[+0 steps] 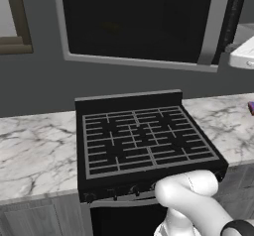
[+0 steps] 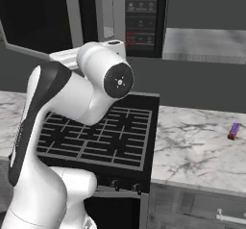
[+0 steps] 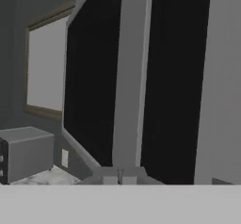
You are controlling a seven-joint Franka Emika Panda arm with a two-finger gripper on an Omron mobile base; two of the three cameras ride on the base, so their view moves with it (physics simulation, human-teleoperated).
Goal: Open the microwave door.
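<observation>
Microwave door [image 1: 139, 22], dark glass in grey frame, hanging above black stove [image 1: 144, 136], vertical bar handle [image 3: 127, 77] looming close ahead: closing squarely onto bar, pulling outward along hinge arc; state of fingers impossible to tell.

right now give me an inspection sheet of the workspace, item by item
surface: marble counter on both sides of the black stove
job's things: microwave door of dark glass in a grey frame, above the stove; its bar handle stands close in front of the hand camera
clutter: one small purple thing on the counter, right of the stove
grippers: fingers not clear in any view; open or shut cannot be told
cables: nothing seen
surroundings: keypad panel right of the door, grey wall, framed window, a grey box on the counter below it
</observation>
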